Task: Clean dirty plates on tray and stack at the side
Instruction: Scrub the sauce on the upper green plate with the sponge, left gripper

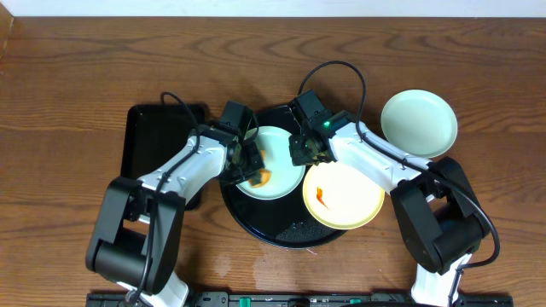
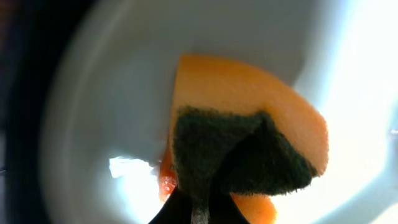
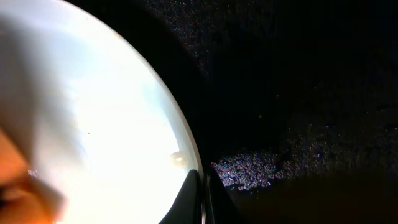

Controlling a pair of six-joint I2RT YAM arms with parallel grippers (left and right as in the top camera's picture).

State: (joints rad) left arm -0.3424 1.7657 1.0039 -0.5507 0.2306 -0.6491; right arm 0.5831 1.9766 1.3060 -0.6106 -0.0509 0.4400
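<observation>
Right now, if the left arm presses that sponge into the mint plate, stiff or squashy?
Probably squashes: the sponge visibly creases where the jaws pinch its green face. Likely light, foam-like. May skid on the glossy mint plate.

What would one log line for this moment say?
left gripper: holds sponge on mint plate | right gripper: pinches its rim | yellow plate: smeared, on round tray | second mint plate: on table
</observation>
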